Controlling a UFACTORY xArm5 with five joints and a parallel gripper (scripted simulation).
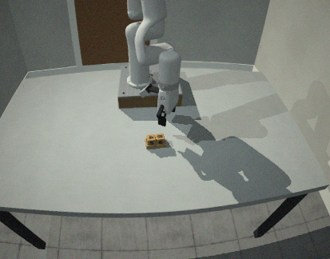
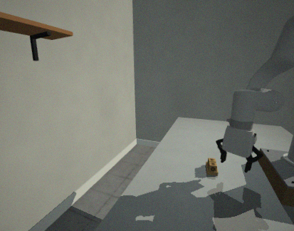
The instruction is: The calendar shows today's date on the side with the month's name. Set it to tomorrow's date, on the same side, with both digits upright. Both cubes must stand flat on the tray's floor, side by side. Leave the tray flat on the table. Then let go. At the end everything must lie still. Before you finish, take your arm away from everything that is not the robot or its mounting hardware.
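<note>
Item: gripper (image 2: 238, 161), wide and empty, beside small calendar (image 1: 156, 141); your off-centre descent risks toppling cubes, shifting tray.

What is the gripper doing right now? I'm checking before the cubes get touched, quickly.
Gripper: open wide, holding nothing, hanging above the table apart from the calendar cubes.

A: Which colours mark the calendar (image 1: 156, 141)?
B: Orange-yellow cubes with dark digits, on a pale grey table (image 1: 72, 160) with black legs.
A: And the arm (image 1: 145, 44)?
B: White, with a black gripper (image 2: 238, 159), on a brown wooden base (image 1: 129, 103). Behind the base, a reddish-brown door (image 1: 100, 32); the walls are grey and cream.
</note>
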